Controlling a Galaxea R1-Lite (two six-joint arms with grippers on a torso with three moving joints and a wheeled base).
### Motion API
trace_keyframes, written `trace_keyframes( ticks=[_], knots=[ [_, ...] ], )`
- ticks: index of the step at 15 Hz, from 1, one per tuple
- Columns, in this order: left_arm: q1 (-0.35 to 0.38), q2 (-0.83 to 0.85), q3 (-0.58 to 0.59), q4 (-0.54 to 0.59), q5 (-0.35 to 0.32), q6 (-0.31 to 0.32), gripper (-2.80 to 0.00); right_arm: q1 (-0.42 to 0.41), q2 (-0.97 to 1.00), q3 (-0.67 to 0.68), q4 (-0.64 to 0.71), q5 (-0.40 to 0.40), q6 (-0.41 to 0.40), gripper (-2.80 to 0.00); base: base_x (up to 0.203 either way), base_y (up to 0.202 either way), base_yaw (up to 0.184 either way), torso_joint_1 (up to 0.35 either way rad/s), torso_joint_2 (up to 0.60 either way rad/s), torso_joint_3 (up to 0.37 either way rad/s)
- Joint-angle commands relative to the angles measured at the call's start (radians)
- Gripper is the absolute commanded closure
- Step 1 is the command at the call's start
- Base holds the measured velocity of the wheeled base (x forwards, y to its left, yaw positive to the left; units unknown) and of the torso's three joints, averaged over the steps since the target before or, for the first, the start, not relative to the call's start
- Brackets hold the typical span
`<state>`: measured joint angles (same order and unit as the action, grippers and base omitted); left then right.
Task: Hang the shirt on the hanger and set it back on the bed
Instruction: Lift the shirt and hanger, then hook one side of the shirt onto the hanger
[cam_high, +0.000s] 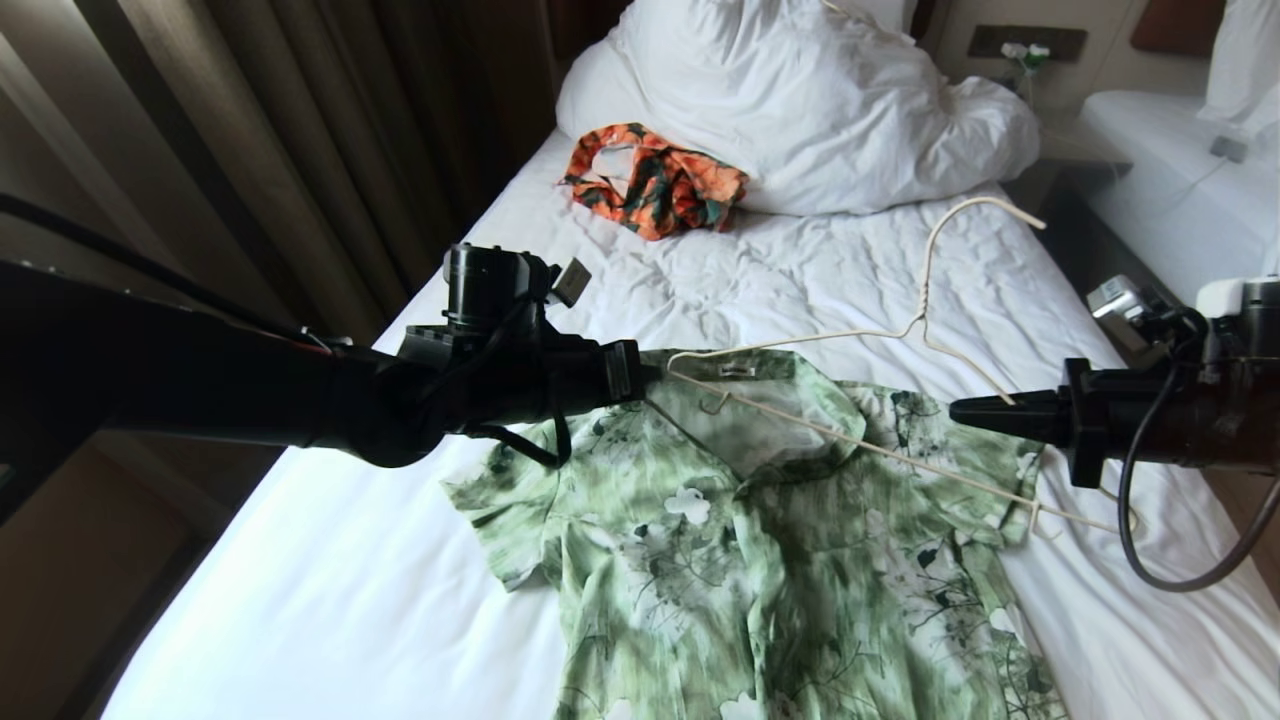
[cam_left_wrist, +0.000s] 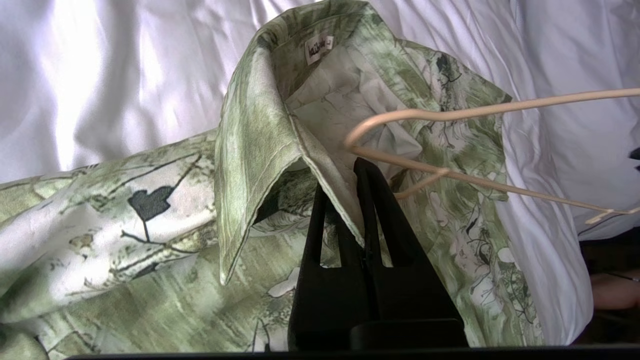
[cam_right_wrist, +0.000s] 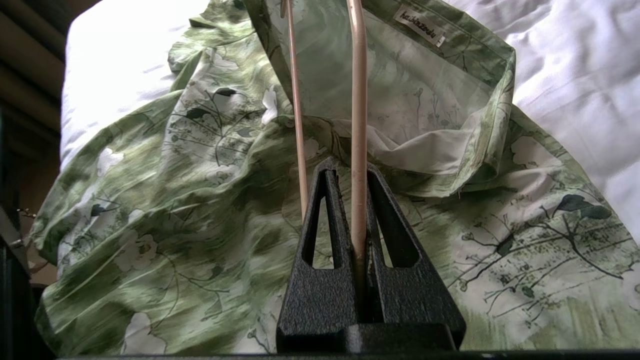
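Bed (cam_high: 420, 560): wrinkled white sheet, brown curtains alongside, orange garment (cam_high: 652, 180) by duvet. Left gripper (cam_left_wrist: 352, 200) clenched on shirt (cam_high: 760, 560) collar; right gripper (cam_right_wrist: 347, 200) clamps hanger (cam_high: 925, 300).

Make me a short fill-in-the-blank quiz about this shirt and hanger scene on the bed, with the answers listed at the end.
1. The left gripper is shut on the shirt's ____.
2. The right gripper is shut on the ____.
3. The shirt lies on the white bed, and its print is mostly pale ____.
4. The crumpled garment lying by the duvet is mostly ____.

Answers: collar; hanger; green; orange
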<state>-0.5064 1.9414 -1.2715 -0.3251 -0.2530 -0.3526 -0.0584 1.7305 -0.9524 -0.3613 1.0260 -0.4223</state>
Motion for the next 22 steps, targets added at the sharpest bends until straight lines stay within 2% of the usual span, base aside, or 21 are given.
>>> trace_keyframes(
  ticks=[1, 9, 12, 17, 22],
  knots=[
    [-0.02, -0.033, 0.001, -0.002, 0.001, -0.002, 0.0, 0.03, 0.056, -0.039, -0.004, -0.013, -0.003, 0.0, 0.0, 0.0, 0.0, 0.0, 0.0, 0.0],
    [-0.039, -0.026, -0.045, 0.004, 0.003, 0.003, 0.0, 0.077, 0.106, -0.022, -0.024, -0.015, -0.011, 0.0, 0.0, 0.0, 0.0, 0.0, 0.0, 0.0],
    [-0.014, 0.005, -0.04, 0.005, 0.004, 0.041, 0.0, 0.066, 0.054, 0.001, -0.024, -0.015, -0.011, 0.0, 0.0, 0.0, 0.0, 0.0, 0.0, 0.0],
    [0.033, 0.018, -0.026, 0.004, 0.004, 0.047, 0.0, 0.046, -0.001, 0.081, -0.024, -0.015, -0.012, 0.0, 0.0, 0.0, 0.0, 0.0, 0.0, 0.0],
    [0.029, 0.009, -0.052, 0.006, 0.03, 0.049, 0.0, 0.043, 0.0, 0.107, -0.024, -0.017, -0.039, 0.0, 0.0, 0.0, 0.0, 0.0, 0.0, 0.0]
  ],
)
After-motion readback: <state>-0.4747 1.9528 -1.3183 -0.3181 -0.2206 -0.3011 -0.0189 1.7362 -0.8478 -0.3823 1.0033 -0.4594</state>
